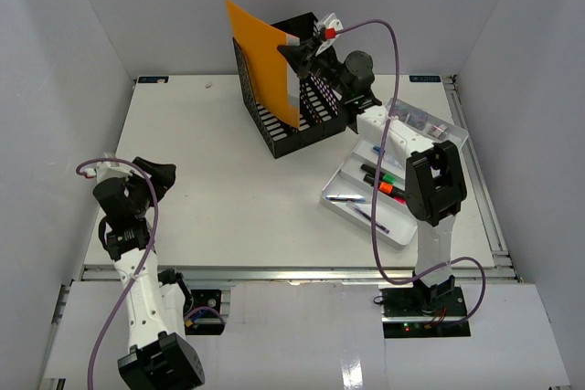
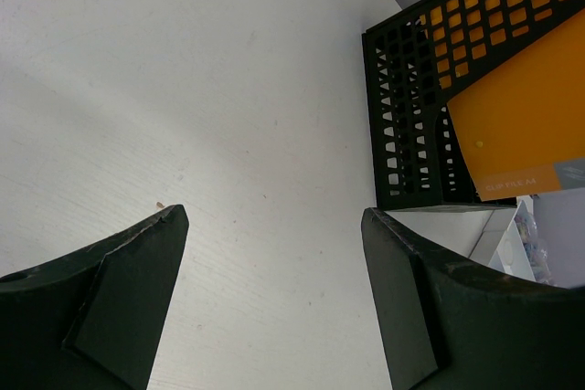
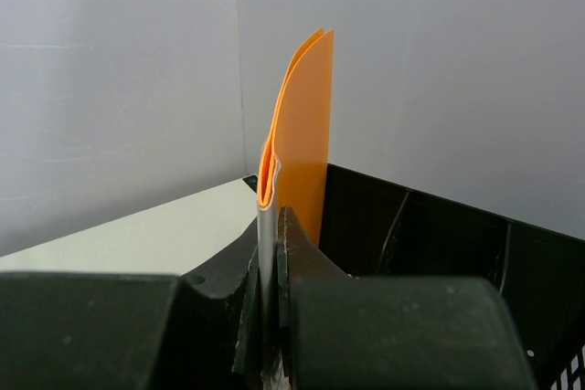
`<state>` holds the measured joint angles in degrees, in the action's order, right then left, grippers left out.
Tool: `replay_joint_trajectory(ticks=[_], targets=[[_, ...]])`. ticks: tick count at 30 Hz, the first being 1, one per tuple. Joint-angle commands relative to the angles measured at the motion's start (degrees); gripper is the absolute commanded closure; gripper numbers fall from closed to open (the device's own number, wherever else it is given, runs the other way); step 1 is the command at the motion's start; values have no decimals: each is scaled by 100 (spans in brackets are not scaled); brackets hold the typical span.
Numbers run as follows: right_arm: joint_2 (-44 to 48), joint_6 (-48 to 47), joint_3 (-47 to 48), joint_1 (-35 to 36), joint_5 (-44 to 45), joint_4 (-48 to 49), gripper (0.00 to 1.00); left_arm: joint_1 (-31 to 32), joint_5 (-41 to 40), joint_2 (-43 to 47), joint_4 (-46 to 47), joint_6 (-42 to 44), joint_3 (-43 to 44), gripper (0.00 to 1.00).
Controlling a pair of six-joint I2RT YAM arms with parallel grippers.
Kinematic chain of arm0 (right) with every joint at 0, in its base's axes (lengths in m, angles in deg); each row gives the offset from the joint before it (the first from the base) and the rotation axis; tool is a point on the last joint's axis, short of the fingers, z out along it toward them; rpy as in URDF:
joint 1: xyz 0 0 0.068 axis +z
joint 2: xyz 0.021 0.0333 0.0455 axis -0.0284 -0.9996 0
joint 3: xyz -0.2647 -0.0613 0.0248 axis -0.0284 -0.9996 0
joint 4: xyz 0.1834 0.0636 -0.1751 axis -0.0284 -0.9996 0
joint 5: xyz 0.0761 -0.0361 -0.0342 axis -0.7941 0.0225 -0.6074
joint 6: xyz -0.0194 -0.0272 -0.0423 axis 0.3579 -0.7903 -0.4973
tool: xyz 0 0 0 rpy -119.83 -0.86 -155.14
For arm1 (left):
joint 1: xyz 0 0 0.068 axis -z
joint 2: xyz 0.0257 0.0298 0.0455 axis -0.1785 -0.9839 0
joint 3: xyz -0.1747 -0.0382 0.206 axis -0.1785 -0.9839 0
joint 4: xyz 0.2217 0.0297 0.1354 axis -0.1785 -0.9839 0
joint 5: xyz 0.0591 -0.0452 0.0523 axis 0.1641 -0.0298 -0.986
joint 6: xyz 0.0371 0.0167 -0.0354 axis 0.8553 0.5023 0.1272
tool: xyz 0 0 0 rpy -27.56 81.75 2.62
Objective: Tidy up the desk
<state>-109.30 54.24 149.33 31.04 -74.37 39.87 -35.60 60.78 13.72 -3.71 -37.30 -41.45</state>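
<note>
The lower part of the orange folder point(image 1: 260, 61) is lost behind the wall of the black mesh file holder point(image 1: 306, 130), so which slot it stands in, or whether its bottom edge touches the holder's floor, cannot be told. In the right wrist view the folder point(image 3: 306, 134) rises straight up from the right gripper point(image 3: 270, 253), whose jaws are pressed together on its pale side edge. The gripper's own body cuts off everything below that, and only part of the holder's rim point(image 3: 439, 235) shows behind. From above, the right gripper point(image 1: 297, 50) sits at the folder's right edge over the holder, near the far side of the table point(image 1: 201, 162). The left wrist view crops the holder point(image 2: 402, 116) and the folder point(image 2: 521, 125) at the frame's right side, with orange showing through the mesh. The left gripper point(image 2: 272, 216) has its jaws spread wide with nothing between them, above bare table point(image 2: 183, 61). From above it point(image 1: 151, 175) is a dark shape at the table's left, well apart from everything else. The white table fills most of the top view. There is one folder, one holder and one silver tray point(image 1: 398, 226) lying near the holder on its right. The tray holds several pens and markers, at least four, and small items at its far end too blurred to name.
</note>
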Motion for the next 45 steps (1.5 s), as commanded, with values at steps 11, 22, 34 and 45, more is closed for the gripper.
replay_joint_trajectory(ticks=[11, 22, 34, 45], targets=[[-363, 421, 366, 101, -242, 1266, 92, 3, 144, -111, 166, 88, 7, 13], [-555, 533, 786, 209, 169, 1213, 92, 0, 208, -162, 192, 84, -17, 13], [-809, 648, 782, 332, 519, 1195, 92, 9, 1175, -506, 897, -165, -293, 14], [-1016, 810, 984, 424, 1004, 1001, 92, 1819, 692, -2021, 1708, -500, 39, 17]])
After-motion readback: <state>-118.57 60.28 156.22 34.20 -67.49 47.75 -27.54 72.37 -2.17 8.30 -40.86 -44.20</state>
